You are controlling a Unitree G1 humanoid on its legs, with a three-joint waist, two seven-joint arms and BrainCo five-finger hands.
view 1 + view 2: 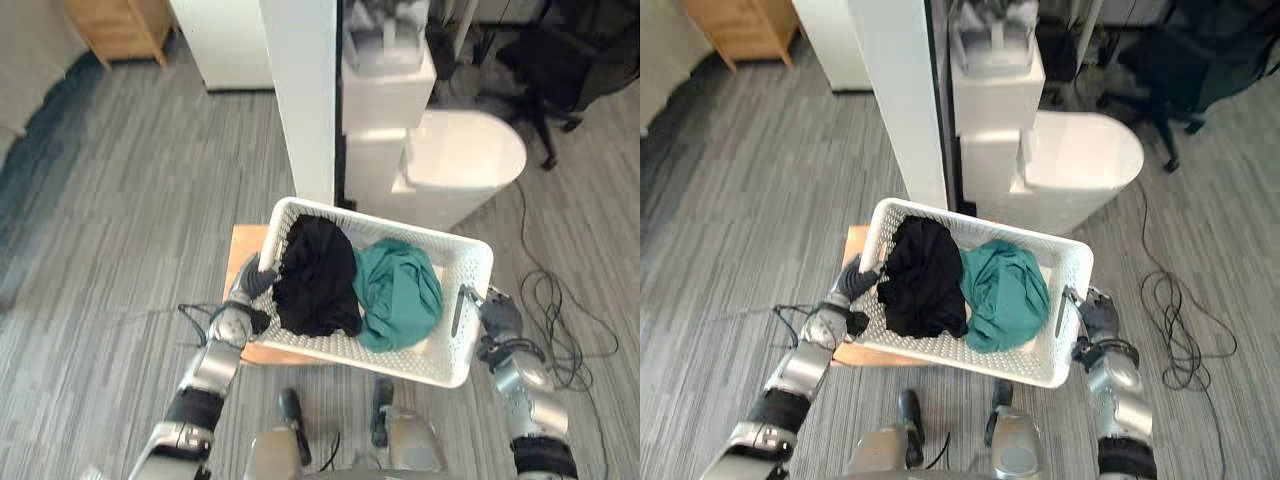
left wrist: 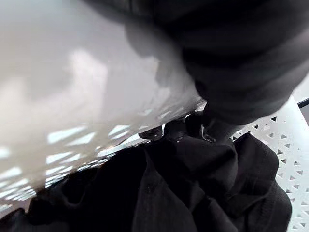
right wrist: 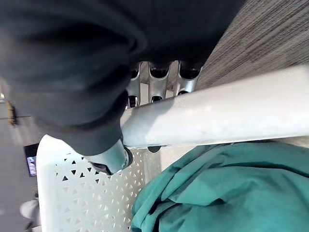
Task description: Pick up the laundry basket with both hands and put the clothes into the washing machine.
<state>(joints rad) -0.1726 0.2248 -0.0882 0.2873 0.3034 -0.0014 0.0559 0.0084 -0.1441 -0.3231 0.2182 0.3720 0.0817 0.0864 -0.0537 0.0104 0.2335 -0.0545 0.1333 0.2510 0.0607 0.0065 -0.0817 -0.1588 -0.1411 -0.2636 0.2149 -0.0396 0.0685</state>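
A white perforated laundry basket [image 1: 383, 222] sits between my two hands, its left end over a low wooden stool [image 1: 243, 256]. Whether it rests on the stool or hangs above it I cannot tell. Inside lie a black garment [image 1: 317, 276] on the left and a teal garment [image 1: 399, 292] on the right. My left hand [image 1: 249, 289] grips the left rim, its fingertips [image 2: 175, 129] hooked over the edge above the black cloth [image 2: 183, 193]. My right hand [image 1: 498, 316] holds the right rim [image 3: 231, 116], fingers [image 3: 159, 79] curled round it beside the teal cloth [image 3: 231, 193]. A white machine [image 1: 464, 152] stands just beyond the basket.
A white pillar [image 1: 301, 90] rises right behind the basket's far left corner. A wooden cabinet [image 1: 120, 25] stands far back left, and a black office chair [image 1: 560, 60] far back right. Grey plank floor [image 1: 110, 200] stretches open to the left.
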